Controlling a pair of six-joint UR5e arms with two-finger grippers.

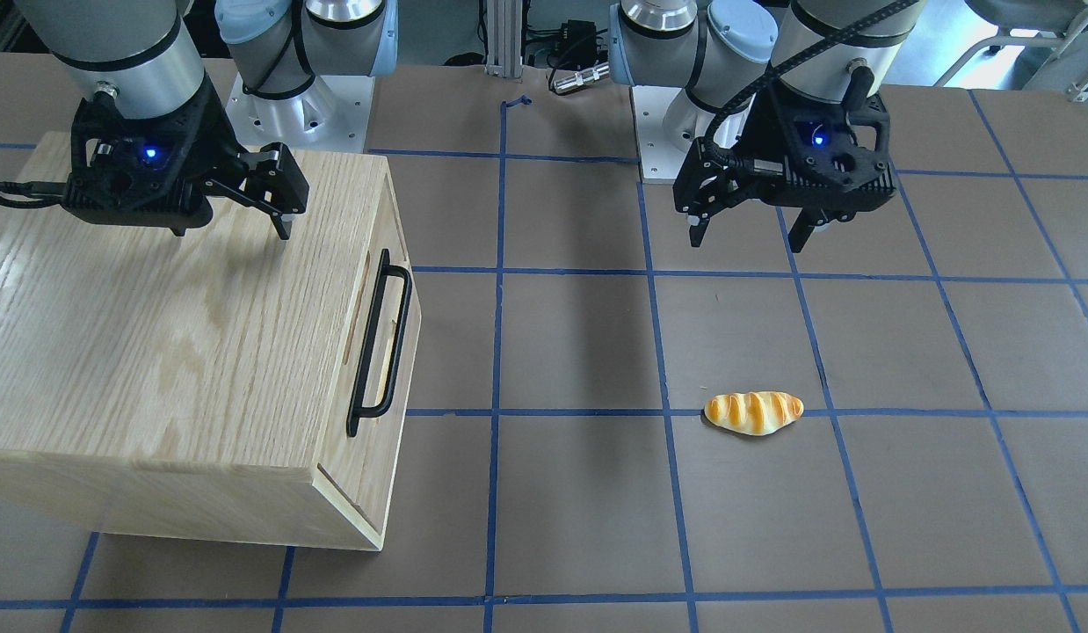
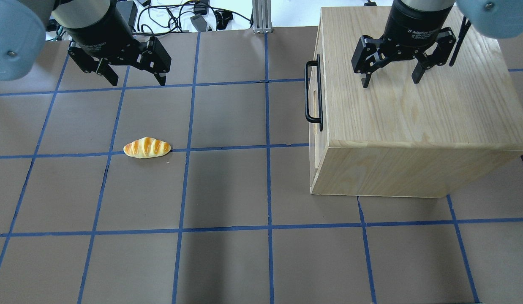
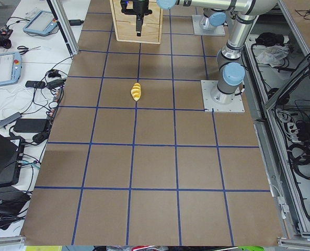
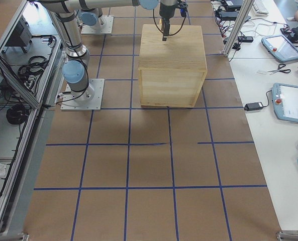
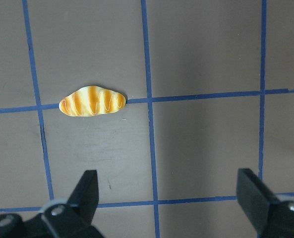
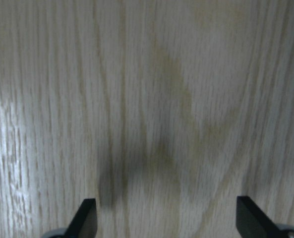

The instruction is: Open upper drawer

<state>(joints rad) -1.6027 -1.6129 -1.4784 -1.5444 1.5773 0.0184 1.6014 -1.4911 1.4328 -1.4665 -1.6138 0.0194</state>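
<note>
The upper drawer (image 1: 400, 327) sits shut in the oak-grain cabinet (image 1: 157, 352), its front facing the table's middle. Its long black bar handle (image 1: 381, 343) also shows in the overhead view (image 2: 312, 90). My right gripper (image 2: 390, 79) is open and empty, hovering over the cabinet's top (image 2: 413, 109), behind the handle; its wrist view shows only wood grain between its fingers (image 6: 85, 220). My left gripper (image 2: 138, 80) is open and empty above the bare table, far from the cabinet; it also shows in the front view (image 1: 746, 239).
A striped bread roll (image 2: 146, 147) lies on the brown table on a blue tape line, in front of the left gripper; it also shows in the left wrist view (image 5: 92, 101). The cabinet (image 4: 171, 55) stands on the robot's right half of the table.
</note>
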